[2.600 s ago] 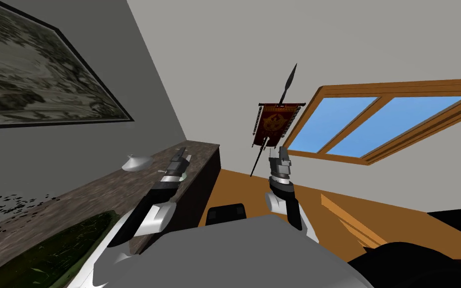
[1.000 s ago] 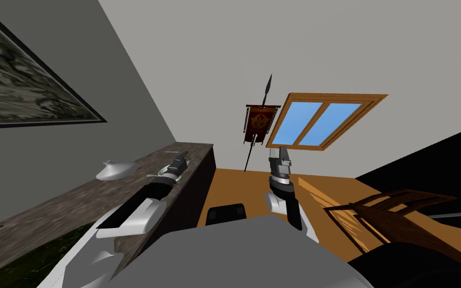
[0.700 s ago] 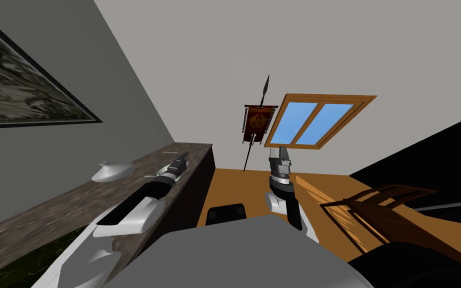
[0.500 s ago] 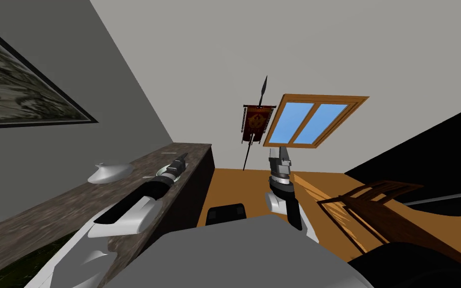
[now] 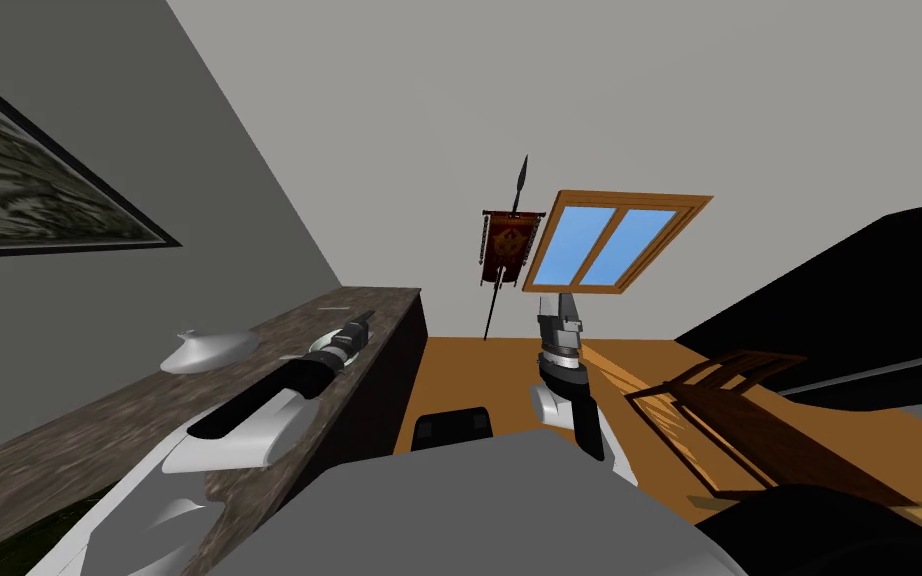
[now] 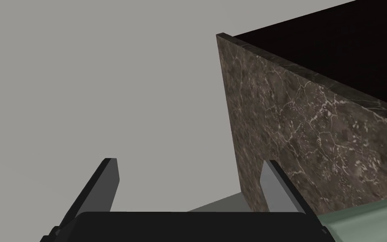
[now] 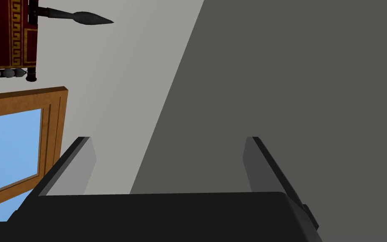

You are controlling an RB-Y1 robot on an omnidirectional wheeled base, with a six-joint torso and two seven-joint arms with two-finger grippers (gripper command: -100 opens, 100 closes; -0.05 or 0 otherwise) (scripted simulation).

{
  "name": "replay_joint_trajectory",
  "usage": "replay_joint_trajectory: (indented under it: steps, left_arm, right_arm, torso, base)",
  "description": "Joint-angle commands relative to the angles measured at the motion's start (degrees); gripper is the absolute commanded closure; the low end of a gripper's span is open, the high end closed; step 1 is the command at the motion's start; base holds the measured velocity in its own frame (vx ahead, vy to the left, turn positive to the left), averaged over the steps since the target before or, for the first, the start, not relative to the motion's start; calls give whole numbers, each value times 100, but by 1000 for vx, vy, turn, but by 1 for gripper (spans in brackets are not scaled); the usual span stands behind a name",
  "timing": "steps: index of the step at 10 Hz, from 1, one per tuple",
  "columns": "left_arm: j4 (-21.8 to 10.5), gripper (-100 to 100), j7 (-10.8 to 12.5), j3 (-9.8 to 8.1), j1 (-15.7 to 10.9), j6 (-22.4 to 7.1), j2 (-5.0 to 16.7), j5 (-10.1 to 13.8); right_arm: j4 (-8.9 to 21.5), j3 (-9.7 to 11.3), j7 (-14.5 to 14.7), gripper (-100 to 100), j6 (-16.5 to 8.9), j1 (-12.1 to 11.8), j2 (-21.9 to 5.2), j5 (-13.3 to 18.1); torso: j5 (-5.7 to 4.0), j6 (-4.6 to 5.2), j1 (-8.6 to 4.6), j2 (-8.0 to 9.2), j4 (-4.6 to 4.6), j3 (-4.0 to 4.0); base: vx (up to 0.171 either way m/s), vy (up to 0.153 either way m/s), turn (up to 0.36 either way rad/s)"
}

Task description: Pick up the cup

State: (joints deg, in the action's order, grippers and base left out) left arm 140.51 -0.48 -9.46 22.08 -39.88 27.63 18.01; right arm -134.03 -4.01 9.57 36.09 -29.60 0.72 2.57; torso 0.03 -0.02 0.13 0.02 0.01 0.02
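Obs: left gripper over the counter, fingers spread, nothing between them. A pale green form, probably the cup, sits on the counter just beside one finger, outside the gap. White dish lies apart. The right gripper is raised off the counter, released, empty.

The right gripper is spread open. Its two light grey, blade-like fingers rise from the dark body and stand well apart, leaning slightly inward, their tips level with each other.
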Motion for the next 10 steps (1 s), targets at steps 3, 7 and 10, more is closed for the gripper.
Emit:
replay_joint_trajectory:
  steps: [3, 7, 10]
  left_arm:
    - [26, -100, 53, -205, -8, -594, 196, 245]
    - [26, -100, 101, -347, -27, -1209, 327, 410]
    - [27, -100, 158, -495, -44, -1625, 455, 576]
  right_arm:
    - [0, 0, 0, 0, 0, -1, 0, 0]
    - [0, 0, 0, 0, 0, -1, 0, 0]
    - [0, 0, 0, 0, 0, -1, 0, 0]
  torso:
    - [0, -3, -2, -1, 0, 0]
    - [1, -3, 4, -2, 0, -1]
    - [1, -3, 2, -5, -1, -3]
  base:
    - [-13, 11, -40]
    - [-9, 17, -39]
    - [-2, 14, -31]
